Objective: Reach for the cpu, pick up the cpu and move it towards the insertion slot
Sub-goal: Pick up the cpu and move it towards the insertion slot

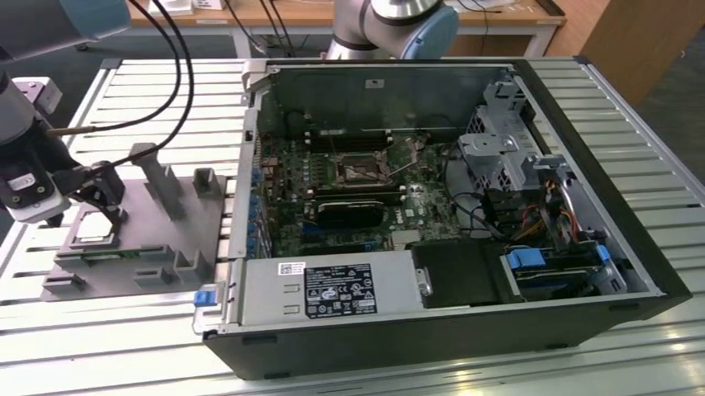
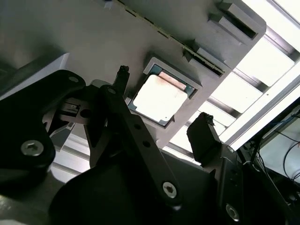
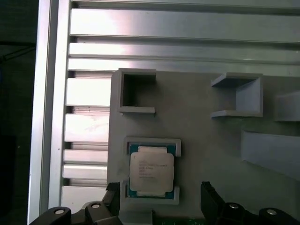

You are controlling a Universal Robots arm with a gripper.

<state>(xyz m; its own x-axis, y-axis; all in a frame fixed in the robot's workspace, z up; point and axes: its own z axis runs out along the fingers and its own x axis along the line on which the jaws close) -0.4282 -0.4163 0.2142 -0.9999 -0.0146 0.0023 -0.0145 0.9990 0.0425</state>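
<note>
cpu (image 3: 151, 169) btwn wide-apart fingers (image 3: 211, 199)

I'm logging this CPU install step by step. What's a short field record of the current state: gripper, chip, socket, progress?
gripper: open, fingers on either side of the cpu
cpu: lying flat in its pocket on the grey fixture, not lifted
insertion slot: on the motherboard inside the open computer case, toward the exterior view's right of the fixture
progress: reach under way; grasp not yet made
</note>
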